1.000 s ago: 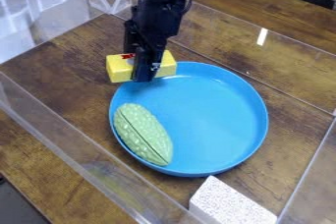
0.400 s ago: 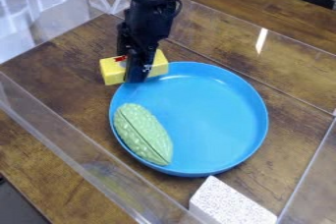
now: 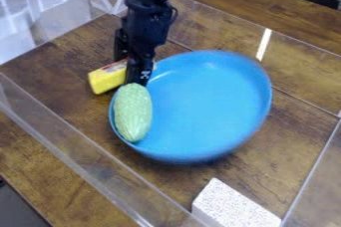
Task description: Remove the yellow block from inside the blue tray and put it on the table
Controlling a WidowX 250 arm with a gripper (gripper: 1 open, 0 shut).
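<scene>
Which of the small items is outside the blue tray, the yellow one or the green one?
The yellow block: it lies on the table just left of the blue tray, while the green corn-like item rests on the tray's left rim.

Glossy dark wood table [image 3: 286, 131], smooth blue plastic tray [image 3: 220, 97], speckled white foam block [image 3: 237, 206]

surface: table [image 3: 286, 42] | on it: yellow block [image 3: 107, 77], tilted blue tray [image 3: 226, 112], white foam block [image 3: 237, 206]
</scene>
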